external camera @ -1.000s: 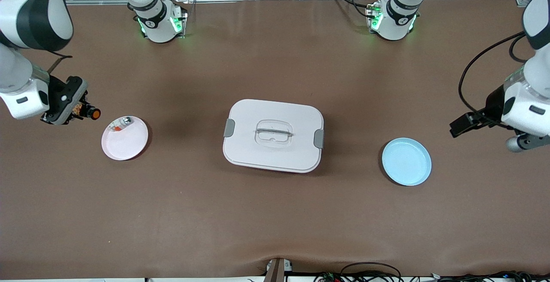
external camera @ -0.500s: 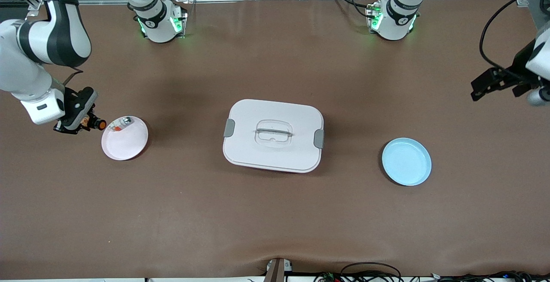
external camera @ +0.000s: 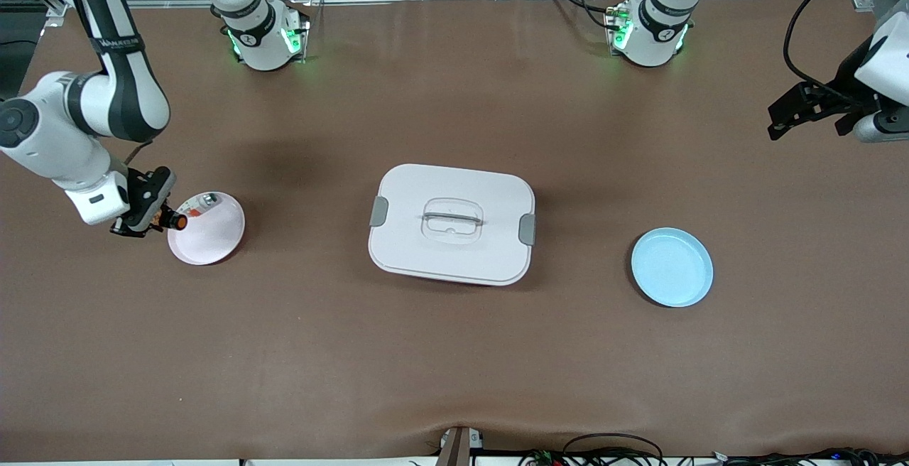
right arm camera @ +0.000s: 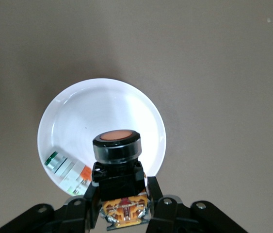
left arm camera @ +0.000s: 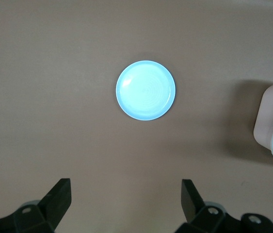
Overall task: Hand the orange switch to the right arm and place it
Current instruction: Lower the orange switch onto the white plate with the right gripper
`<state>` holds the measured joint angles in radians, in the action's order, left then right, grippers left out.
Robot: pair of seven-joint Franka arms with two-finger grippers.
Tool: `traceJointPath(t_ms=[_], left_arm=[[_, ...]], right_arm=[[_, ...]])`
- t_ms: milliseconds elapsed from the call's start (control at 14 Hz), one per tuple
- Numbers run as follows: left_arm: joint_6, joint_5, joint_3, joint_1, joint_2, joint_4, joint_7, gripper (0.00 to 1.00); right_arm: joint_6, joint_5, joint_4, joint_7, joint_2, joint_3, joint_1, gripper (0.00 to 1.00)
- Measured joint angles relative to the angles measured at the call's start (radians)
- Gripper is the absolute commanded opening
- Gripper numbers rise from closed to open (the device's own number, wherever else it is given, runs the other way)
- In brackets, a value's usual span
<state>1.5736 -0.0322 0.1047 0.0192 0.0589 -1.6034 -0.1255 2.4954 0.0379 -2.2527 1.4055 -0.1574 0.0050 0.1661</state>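
The only writing in sight was a line of white lettering on the dark band of the right arm's upper link, too small to read with any certainty. The counter was covered with a plain brown mat that rippled slightly along the edge nearest the front camera, where a tangle of dark cables lay; along the edge by the arms' bases ran a strip of grey floor with a yellow line at the corner toward the left arm's end. The right claw was clenched on the orange switch, holding it by its black body with the round orange cap pointing outward, over the rim of the pink plate near the right arm's end of the counter. On that plate, at the rim nearest the arms' bases, lay a small silver-and-white part with red marks. A white lidded box with grey side latches and a clear handle sat in the middle of the counter, and a light blue plate lay toward the left arm's end. The left claw was released, fingers wide apart, and waited in the air above the counter's edge at the left arm's end.
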Motion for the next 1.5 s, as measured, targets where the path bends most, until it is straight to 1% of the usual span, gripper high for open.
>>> traceJointPath(t_ms=[214,357,643,1000,1500], left_arm=[[0.000,0.000,0.000,-0.001,0.000,-0.001,0.000,1.00],[0.000,0.000,0.000,-0.002,0.000,-0.004,0.000,1.00],[0.001,0.000,0.003,-0.005,-0.001,-0.009,0.001,1.00],[0.000,0.000,0.004,-0.006,-0.001,-0.013,0.001,1.00],[0.001,0.001,0.006,-0.006,-0.001,-0.021,0.001,1.00]], right_arm=[[0.092,0.000,-0.041,0.001,-0.047,0.002,0.000,0.00],[0.127,0.001,-0.062,0.019,-0.072,0.003,0.000,0.00],[0.141,0.001,-0.078,0.073,-0.120,0.005,0.000,0.00],[0.190,0.001,-0.078,0.078,-0.174,0.008,0.000,0.00],[0.205,0.001,-0.044,0.078,-0.219,0.010,0.000,0.00]])
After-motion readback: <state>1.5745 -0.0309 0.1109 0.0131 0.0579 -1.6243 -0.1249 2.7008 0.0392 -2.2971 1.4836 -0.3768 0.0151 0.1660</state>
